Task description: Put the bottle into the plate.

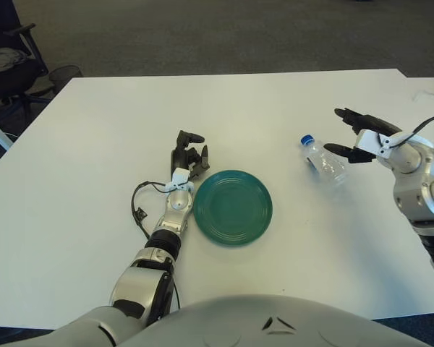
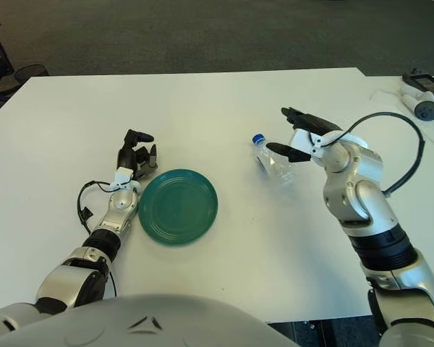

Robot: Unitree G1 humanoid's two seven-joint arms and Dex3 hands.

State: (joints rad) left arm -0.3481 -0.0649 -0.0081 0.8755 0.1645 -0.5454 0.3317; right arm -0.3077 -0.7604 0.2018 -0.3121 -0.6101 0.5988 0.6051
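While the bottle [image 1: 324, 161] lies on its side on the white worktop [image 1: 94, 217], the right hand [image 1: 351, 137] hangs just to its right with its dark fingers [image 1: 338, 150] spread apart and nothing between them. One finger reaches out to the right of the far end of the bottle, another points at its side; from either eye I cannot tell whether a fingertip actually touches the plastic. The bottle is clear, with a blue cap [image 2: 258, 139] pointing toward the far left, away from the hand. It sits to the right of the green plate [image 1: 233, 207], well apart from it, with bare worktop between the two. The plate lies flat near the middle of the worktop, with nothing in it.

On the other side, the left hand [image 1: 187, 157] shows just beyond the plate's left rim, at the far left edge of it, fingers loosely curled upward and holding nothing. Its forearm runs back toward the robot's body along the plate's left side, and a thin black cable [image 1: 138, 206] loops out from the wrist onto the worktop.

From the right arm a black cable [image 2: 407, 141] arcs up and over to the wrist. At the far right corner of the worktop lie a dark device with a screen and a white object with a dark end. Off the far left corner stands a dark office chair [image 1: 11, 54] on grey carpet.
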